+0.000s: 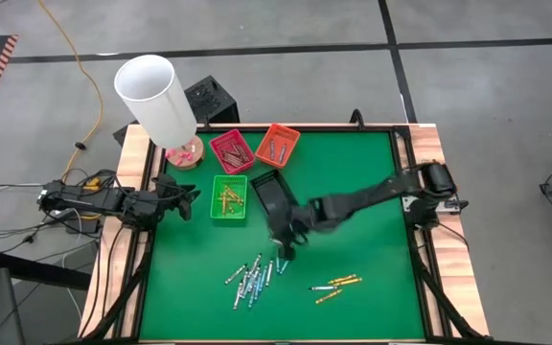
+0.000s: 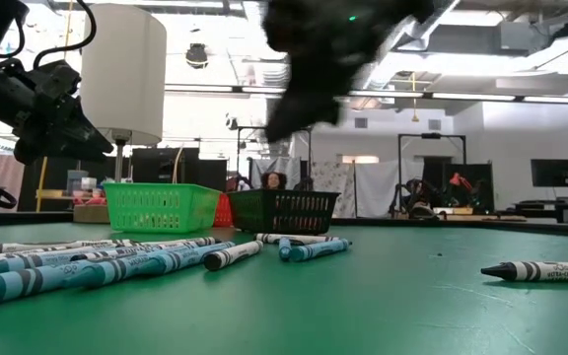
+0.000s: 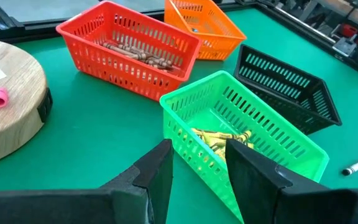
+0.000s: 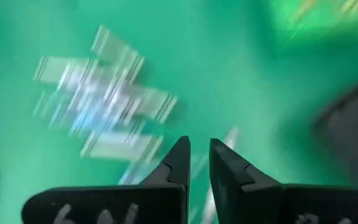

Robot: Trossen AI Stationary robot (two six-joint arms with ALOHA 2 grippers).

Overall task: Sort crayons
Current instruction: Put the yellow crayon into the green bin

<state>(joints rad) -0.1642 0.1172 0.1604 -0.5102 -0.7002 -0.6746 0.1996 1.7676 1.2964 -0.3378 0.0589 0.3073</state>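
A green worktop [image 1: 372, 192] seen from above, with two dark robot arms. The right claw [image 1: 283, 251] hangs near the centre of the worktop, just above the upper edge of a heap of light blue and grey-white crayons [image 1: 249, 278] at about six o'clock; its fingers stand a narrow gap apart with nothing visible between them. A smaller cluster of yellow-orange crayons [image 1: 336, 285] lies near the heap, toward four o'clock. Four small trays sit toward eleven o'clock: a red tray [image 1: 231, 150] and an orange tray [image 1: 277, 145] side by side, a green tray [image 1: 229, 199] holding a few yellow sticks, and a black tray [image 1: 268, 192] beside it, just behind the right claw. The left claw [image 1: 186, 201] waits at nine o'clock, pointing at the green tray, fingers moderately apart and empty. The risk, as I judge it: the crayons lie packed and crossing, so a narrow claw coming down could pinch two at once, roll one aside, or catch a blue one with a grey. The right arm's elbow could also nudge the black tray.
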